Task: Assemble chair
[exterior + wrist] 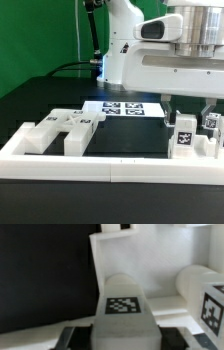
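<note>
Chunky white chair pieces with square tags lie in one group. On the exterior view's right, my gripper (187,115) hangs over a tagged white chair block (185,137). In the wrist view, my gripper (122,338) is shut on that rounded, tagged block (122,303), with a dark finger (76,336) pressed against each side. Close beside it are a round white chair part (200,280) and another tagged piece (212,308). A further tagged chair piece (212,123) stands just behind the held block. One loose chair piece sits on the exterior view's left.
The marker board (125,108) lies flat behind the middle of the black table. A long low white border rail (110,165) runs along the front, and an upright white wall (100,269) of it shows in the wrist view. The robot base (125,50) stands behind.
</note>
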Available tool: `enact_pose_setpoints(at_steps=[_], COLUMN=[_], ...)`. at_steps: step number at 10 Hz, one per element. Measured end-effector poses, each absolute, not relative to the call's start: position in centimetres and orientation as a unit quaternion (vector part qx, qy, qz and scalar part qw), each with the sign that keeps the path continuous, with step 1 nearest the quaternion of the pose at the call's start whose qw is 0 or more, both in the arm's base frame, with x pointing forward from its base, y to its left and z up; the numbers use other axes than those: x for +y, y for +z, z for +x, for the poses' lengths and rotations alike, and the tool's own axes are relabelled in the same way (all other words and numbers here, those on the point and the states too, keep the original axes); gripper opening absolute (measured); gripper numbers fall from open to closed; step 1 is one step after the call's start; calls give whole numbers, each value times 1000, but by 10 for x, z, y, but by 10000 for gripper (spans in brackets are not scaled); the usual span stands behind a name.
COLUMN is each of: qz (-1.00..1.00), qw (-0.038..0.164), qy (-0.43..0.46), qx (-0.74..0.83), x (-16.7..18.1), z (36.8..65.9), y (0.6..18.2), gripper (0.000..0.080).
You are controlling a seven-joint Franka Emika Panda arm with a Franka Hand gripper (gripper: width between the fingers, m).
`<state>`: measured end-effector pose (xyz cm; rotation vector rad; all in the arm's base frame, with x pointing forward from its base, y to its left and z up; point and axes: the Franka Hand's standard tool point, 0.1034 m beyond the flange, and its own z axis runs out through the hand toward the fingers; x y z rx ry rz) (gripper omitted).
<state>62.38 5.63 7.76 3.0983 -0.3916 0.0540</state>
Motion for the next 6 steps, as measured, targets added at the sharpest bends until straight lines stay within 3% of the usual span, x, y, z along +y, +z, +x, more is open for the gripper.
enact_pose_setpoints(at_steps=[4,5,6], qz=[986,986,986], qw=[12,12,12], qy=[4,4,4], qx=[-165,-165,-165], x=[53,53,53], z=[619,618,618], y=[78,77,77], gripper=[295,374,554])
